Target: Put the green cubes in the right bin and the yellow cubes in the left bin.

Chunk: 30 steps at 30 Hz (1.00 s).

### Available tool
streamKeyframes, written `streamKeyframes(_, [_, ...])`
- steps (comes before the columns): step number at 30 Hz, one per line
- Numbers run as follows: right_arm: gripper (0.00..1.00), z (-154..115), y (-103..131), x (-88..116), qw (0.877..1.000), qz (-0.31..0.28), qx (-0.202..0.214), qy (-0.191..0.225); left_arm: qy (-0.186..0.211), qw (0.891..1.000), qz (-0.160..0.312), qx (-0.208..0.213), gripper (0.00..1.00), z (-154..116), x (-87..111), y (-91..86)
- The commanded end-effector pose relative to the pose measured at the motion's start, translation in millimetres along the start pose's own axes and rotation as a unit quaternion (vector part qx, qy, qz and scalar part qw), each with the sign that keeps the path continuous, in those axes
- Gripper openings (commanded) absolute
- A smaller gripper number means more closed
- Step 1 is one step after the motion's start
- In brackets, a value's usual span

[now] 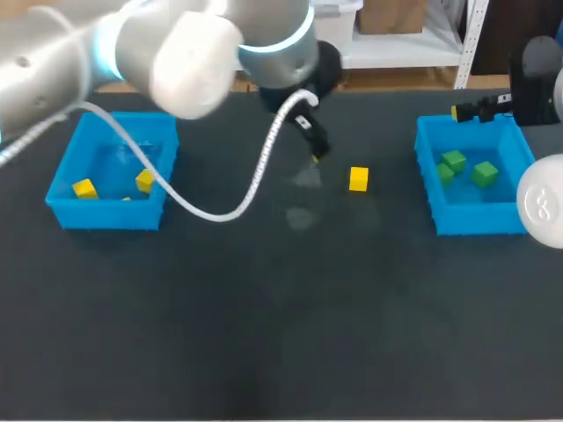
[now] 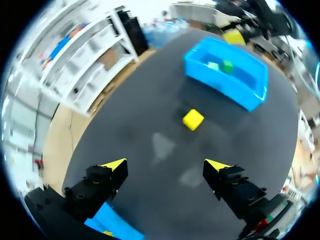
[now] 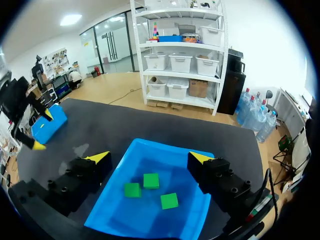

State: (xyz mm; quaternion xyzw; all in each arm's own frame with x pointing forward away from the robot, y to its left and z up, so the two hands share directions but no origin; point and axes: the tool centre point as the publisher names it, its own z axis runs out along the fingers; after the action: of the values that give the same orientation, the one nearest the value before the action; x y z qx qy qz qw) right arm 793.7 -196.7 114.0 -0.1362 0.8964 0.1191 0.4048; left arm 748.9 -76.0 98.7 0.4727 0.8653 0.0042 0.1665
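A loose yellow cube (image 1: 358,178) lies on the dark table between the bins. My left gripper (image 1: 314,149) hovers just left of it, open and empty; in the left wrist view the yellow cube (image 2: 193,120) lies ahead of the left gripper (image 2: 167,167), beyond its fingertips. The left blue bin (image 1: 62,189) holds yellow cubes (image 1: 84,187). The right blue bin (image 1: 427,167) holds three green cubes (image 1: 454,160). My right gripper (image 1: 466,112) stands open over that bin's far edge; under the right gripper (image 3: 150,156) lie the green cubes (image 3: 151,180) in the right bin (image 3: 115,210).
A white cable (image 1: 237,207) hangs from my left arm and droops over the table between the left bin and the loose cube. The right bin (image 2: 250,95) lies beyond the cube in the left wrist view. The dark table (image 1: 281,334) stretches bare toward the near edge.
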Motion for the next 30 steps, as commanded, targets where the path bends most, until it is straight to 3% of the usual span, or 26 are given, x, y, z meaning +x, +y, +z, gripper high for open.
streamKeyframes(1, [1.00,-0.2,0.4,0.3,1.000,0.000,0.001,0.000,0.051,0.987,0.145,0.057,1.00,31.9,-28.8,-10.0])
streamKeyframes(6, [1.00,-0.2,0.4,0.3,1.000,0.000,0.001,0.000,0.072,0.979,0.176,0.071,1.00,57.4,-37.4,-24.9])
streamKeyframes(11, [1.00,-0.2,0.4,0.3,1.000,0.000,0.001,0.000,0.087,0.976,0.192,0.060,1.00,76.4,-45.1,-24.8])
streamKeyframes(19, [1.00,-0.2,0.4,0.3,1.000,0.000,0.001,0.000,0.103,0.973,0.199,0.058,1.00,90.9,-56.2,-23.4])
streamKeyframes(30, [1.00,-0.2,0.4,0.3,1.000,0.000,0.001,0.000,0.113,0.968,0.214,0.062,1.00,104.6,-57.2,-33.1])
